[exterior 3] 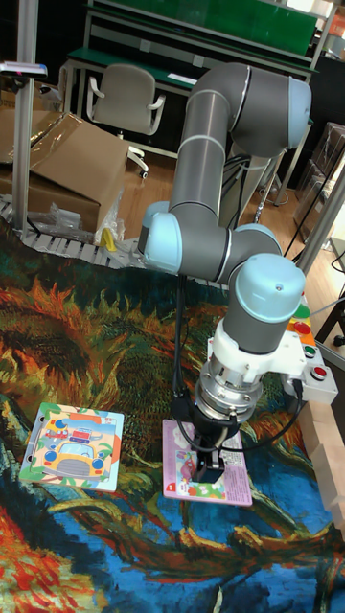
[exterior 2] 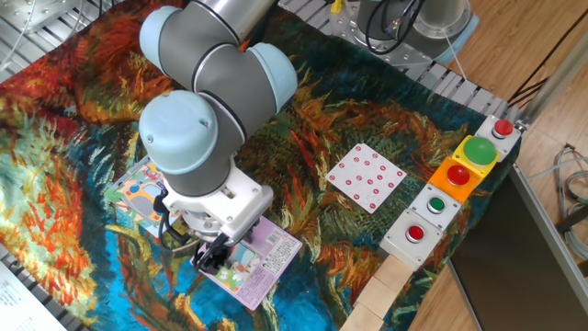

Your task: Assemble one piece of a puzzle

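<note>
Your flat square cartoon puzzle [exterior 3: 74, 446], pale blue-green with a big yellow car, lies on the painted cloth, well apart from the gripper [exterior 3: 210, 466]. The gripper instead presses down over the purple-pink square puzzle [exterior 3: 206, 476]; whether its black fingers pinch a piece, I cannot tell.

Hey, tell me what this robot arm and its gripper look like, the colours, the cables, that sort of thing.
The arm is built of fat round grey tubes with pale blue caps at the joints. The wrist ends in a white collar over a silver ring. Below it sits the small black two-finger gripper. Thin black cables loop from the wrist beside it. No markings are readable.
</note>
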Controlling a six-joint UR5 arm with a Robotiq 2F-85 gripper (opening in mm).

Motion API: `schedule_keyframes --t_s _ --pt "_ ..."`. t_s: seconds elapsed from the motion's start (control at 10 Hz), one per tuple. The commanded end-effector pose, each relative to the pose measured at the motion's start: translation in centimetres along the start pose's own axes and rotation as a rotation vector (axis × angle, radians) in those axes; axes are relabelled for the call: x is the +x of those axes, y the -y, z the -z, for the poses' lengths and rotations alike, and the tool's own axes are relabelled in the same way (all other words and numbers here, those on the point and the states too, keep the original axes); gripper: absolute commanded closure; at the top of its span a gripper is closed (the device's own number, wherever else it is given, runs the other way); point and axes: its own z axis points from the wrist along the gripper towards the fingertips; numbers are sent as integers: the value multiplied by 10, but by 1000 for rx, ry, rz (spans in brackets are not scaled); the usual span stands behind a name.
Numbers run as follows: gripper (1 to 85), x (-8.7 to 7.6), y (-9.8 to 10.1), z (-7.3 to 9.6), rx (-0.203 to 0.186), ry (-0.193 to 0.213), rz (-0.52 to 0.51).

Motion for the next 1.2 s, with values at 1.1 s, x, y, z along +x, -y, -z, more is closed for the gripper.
schedule_keyframes --t_s 1.1 --pt "650 4 6 17 13 14 3"
